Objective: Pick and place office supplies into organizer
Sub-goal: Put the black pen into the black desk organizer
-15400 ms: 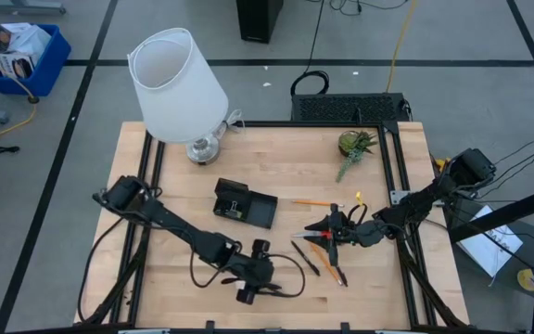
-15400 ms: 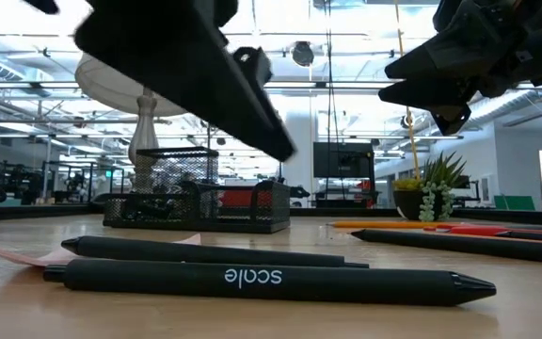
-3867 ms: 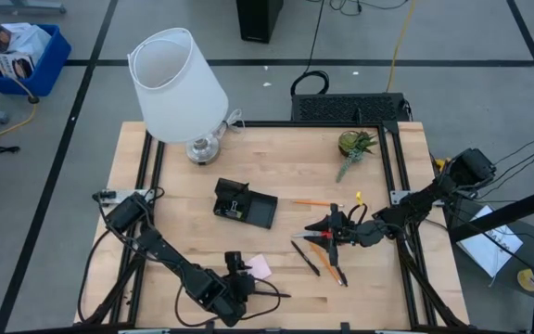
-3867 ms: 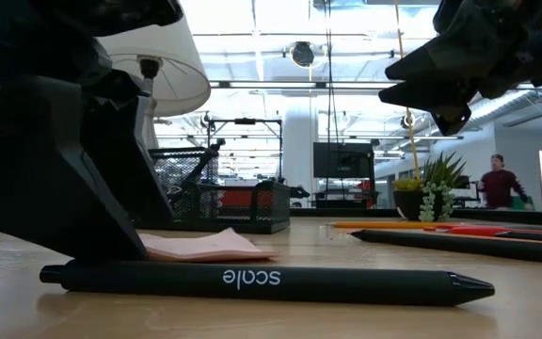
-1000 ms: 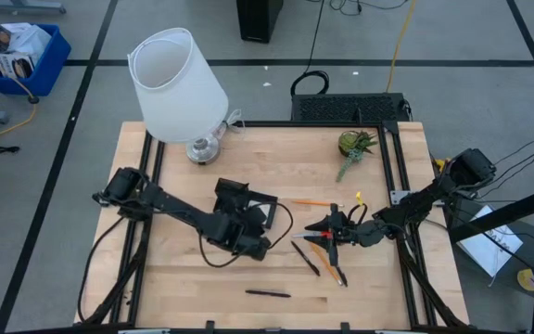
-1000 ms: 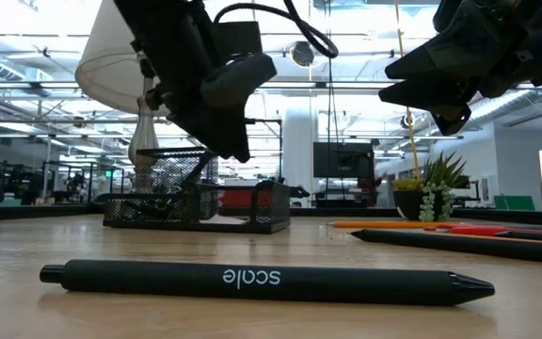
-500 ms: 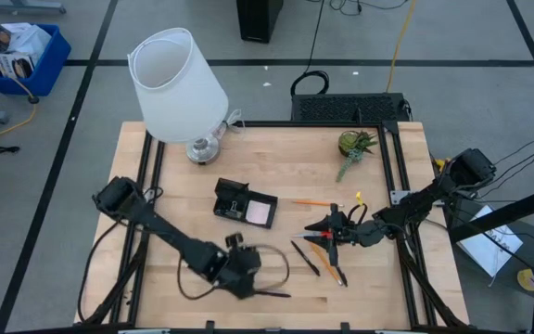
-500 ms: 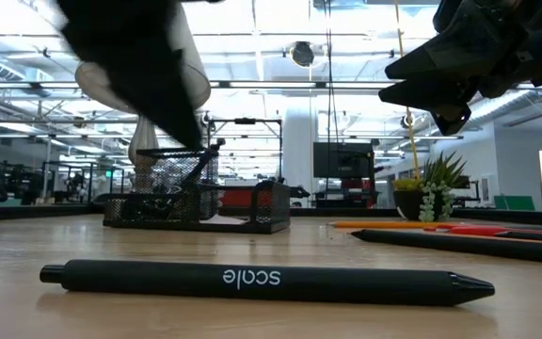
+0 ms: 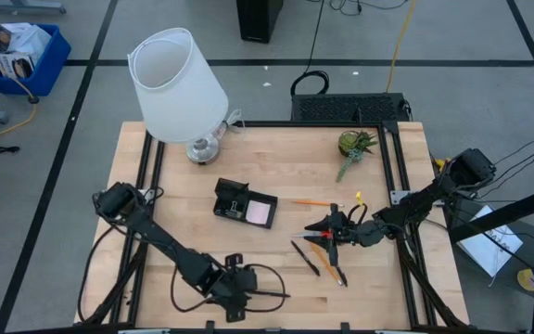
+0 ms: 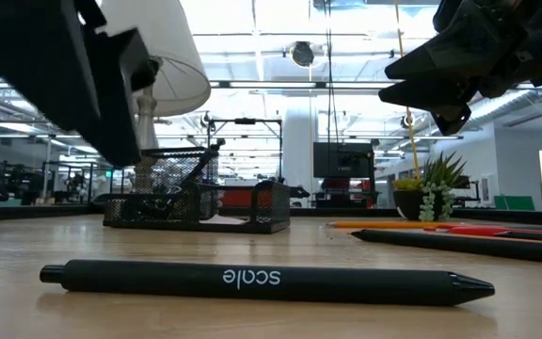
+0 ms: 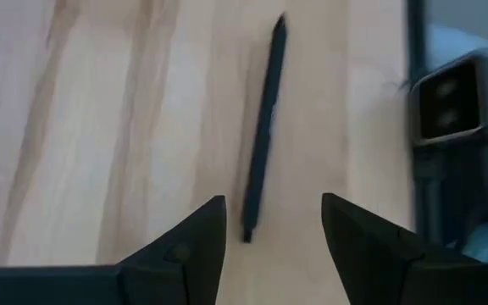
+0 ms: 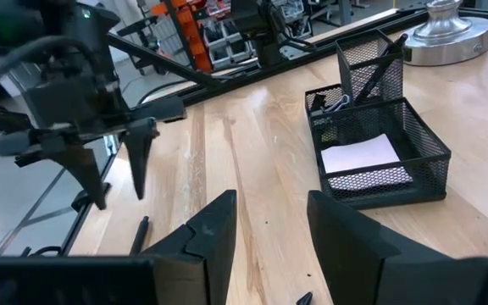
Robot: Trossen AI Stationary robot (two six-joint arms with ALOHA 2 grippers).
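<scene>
A black pen point(image 9: 267, 294) point(image 11: 263, 127) point(image 10: 252, 278) lies flat near the table's near edge. My left gripper point(image 9: 235, 295) point(image 11: 274, 222) hovers open just above it, by its left end, touching nothing. The black mesh organizer point(image 9: 233, 199) point(image 12: 371, 144) stands mid-table, with the pink sticky-note pad point(image 9: 262, 213) in its lower compartment and a pen in its taller section. My right gripper point(image 9: 327, 228) point(image 12: 271, 203) waits open above the red-handled scissors point(image 9: 319, 237). Two black pens point(image 9: 305, 257), two orange pencils point(image 9: 313, 202) and a tiny yellow piece point(image 9: 358, 197) lie on the table nearby.
A white lamp point(image 9: 176, 79) stands at the far left corner and a potted green plant point(image 9: 355, 143) at the far right. Black rails point(image 9: 146, 176) run along the table's left and right sides. Bare wood point(image 9: 184, 246) shows between the organizer and the near edge.
My left gripper has swung from beside the organizer toward the table's near edge and come down over the lone black pen. The pink pad now shows in the organizer's lower compartment, where it did not show a few seconds ago. The right arm has kept still.
</scene>
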